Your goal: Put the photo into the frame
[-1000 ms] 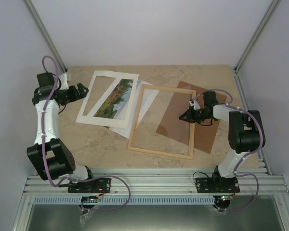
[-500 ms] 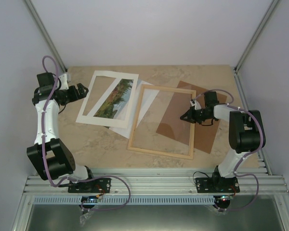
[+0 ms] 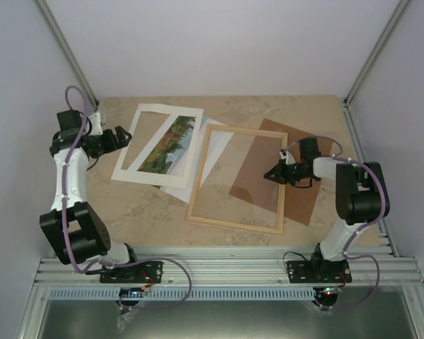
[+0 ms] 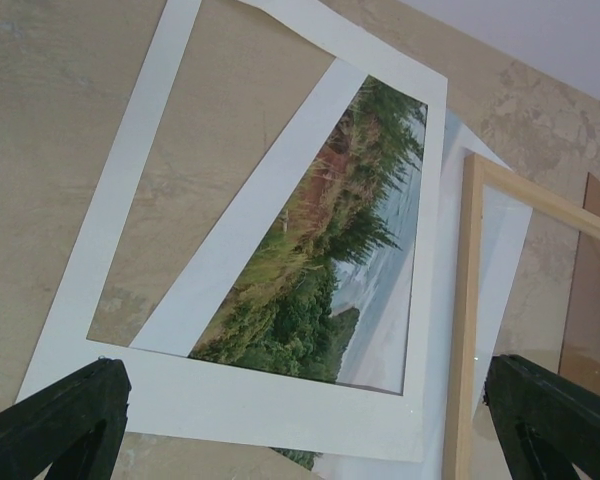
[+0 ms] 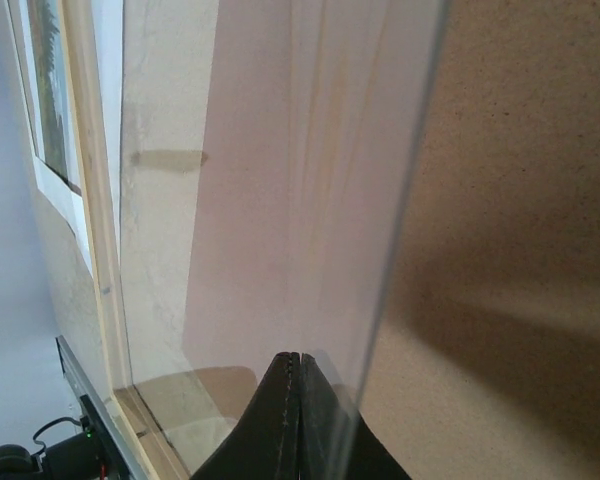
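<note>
Right wrist view: right gripper (image 5: 293, 362) pressed together at clear pane (image 5: 270, 200) edge; left gripper (image 4: 305, 400) spread wide.

White arm links (image 3: 67, 185), black joints (image 3: 74, 236), looping purple cables (image 3: 72, 248), matte black left claw (image 3: 124, 134).

Black right pincer (image 5: 296, 372) pressed shut at bottom centre, clear glass pane (image 5: 280, 150) ahead of it, flat brown fibreboard panel (image 5: 520, 200) right, thin light wooden frame (image 5: 90, 200) left

The photo (image 4: 350, 260) is being shown in green, rust and pale blue; the frame (image 3: 200, 173) in light wood, the mat (image 4: 120, 190) in white, the backing panel (image 3: 304, 201) in brown, the table (image 3: 141, 212) in veined beige.
</note>
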You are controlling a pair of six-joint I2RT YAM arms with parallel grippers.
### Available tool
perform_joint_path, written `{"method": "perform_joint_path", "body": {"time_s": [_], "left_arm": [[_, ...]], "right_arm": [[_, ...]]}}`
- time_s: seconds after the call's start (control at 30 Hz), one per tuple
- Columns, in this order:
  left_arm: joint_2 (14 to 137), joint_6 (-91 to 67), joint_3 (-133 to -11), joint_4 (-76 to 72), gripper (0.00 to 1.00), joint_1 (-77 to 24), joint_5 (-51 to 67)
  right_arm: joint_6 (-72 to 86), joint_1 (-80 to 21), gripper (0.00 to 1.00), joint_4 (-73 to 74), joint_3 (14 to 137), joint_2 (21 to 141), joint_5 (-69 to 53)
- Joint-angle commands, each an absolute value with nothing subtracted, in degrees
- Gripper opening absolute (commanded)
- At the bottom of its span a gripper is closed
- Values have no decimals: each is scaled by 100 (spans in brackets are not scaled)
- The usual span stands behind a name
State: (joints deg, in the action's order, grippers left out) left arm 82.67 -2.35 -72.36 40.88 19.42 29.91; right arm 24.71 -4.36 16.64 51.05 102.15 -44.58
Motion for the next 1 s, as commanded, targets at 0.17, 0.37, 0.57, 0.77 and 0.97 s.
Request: {"method": "perform_joint_path", "body": {"time_s": [0.17, 0.37, 0.57, 0.77, 0.97], "left_arm": [[8209, -176, -7002, 3974, 99, 1877, 3126], [8214, -169, -7004, 3964, 99, 1876, 3085], [8211, -171, -7005, 3963, 99, 1873, 2984], [8251, -181, -7028, 3964, 99, 1869, 2947], [8260, -185, -7022, 3964, 99, 1870, 2957]], "right_arm": [[2361, -475, 1, 1752, 5158, 10070, -4466], [2225, -474, 1, 1718, 5217, 10107, -4381], [2110, -475, 1, 1877, 5320, 10058, -4118], [2086, -475, 1, 1948, 5297, 10045, -4036], [2109, -470, 1, 1937, 5284, 10093, -4093]]}}
